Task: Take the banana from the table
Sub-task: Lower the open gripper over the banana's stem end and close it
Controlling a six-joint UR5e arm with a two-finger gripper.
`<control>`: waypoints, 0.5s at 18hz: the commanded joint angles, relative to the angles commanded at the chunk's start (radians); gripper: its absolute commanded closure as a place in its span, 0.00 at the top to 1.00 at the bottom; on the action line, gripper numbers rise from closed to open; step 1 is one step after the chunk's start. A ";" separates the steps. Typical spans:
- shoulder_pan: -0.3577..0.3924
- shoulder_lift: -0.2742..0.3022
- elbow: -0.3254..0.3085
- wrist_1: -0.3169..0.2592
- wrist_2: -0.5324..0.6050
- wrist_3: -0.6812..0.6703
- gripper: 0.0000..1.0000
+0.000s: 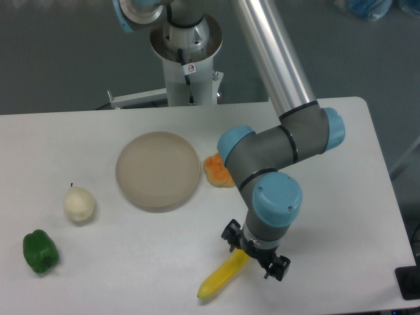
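The bright yellow banana (221,277) lies on the white table (98,275) near the front edge, slanting from lower left to upper right. The arm's wrist now stands right over the banana's upper right end and hides it. My gripper (257,258) points down at that end, and its two fingers can be seen standing apart on either side of it, so the gripper is open.
A round beige plate (157,170) sits at mid table. An orange lumpy fruit (215,170) lies to its right, partly behind the arm. A pale pear-like fruit (79,204) and a green pepper (40,251) lie at the left.
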 joint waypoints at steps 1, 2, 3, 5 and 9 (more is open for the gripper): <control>-0.005 -0.002 -0.008 0.000 0.020 -0.008 1.00; -0.006 -0.002 -0.017 0.000 0.032 -0.021 1.00; -0.006 -0.003 -0.031 0.000 0.036 -0.034 1.00; -0.008 -0.008 -0.043 0.003 0.040 -0.040 1.00; -0.012 -0.017 -0.074 0.050 0.051 -0.041 1.00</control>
